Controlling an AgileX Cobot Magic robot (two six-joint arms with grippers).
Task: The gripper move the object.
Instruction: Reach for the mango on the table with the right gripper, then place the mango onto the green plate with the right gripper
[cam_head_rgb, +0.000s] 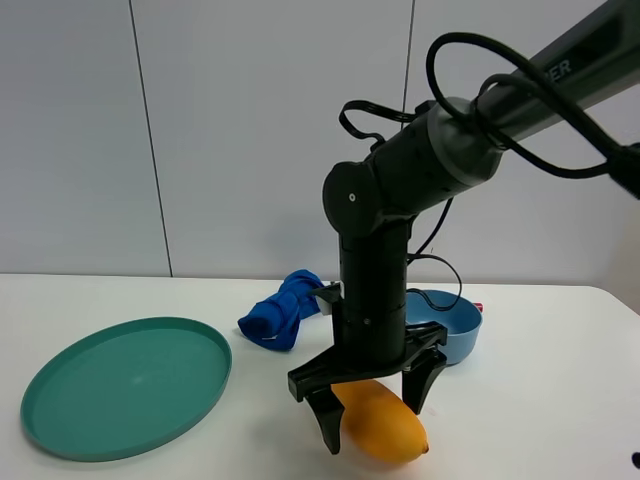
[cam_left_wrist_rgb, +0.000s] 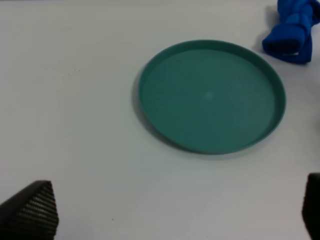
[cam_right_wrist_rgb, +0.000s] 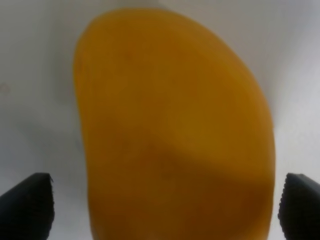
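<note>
An orange-yellow mango (cam_head_rgb: 384, 422) lies on the white table near the front, right of centre. My right gripper (cam_head_rgb: 372, 418) hangs straight down over it, open, with one finger on each side of the fruit and not closed on it. The mango fills the right wrist view (cam_right_wrist_rgb: 170, 130), with a fingertip (cam_right_wrist_rgb: 27, 205) in each lower corner. My left gripper (cam_left_wrist_rgb: 165, 215) is open and empty above bare table; only its fingertips show, and the left arm is out of the exterior view.
A teal plate (cam_head_rgb: 70, 440) lies at the front left, also in the left wrist view (cam_left_wrist_rgb: 150, 75). A crumpled blue cloth (cam_head_rgb: 282, 310) lies behind the middle. A blue bowl (cam_head_rgb: 462, 325) stands behind the right arm.
</note>
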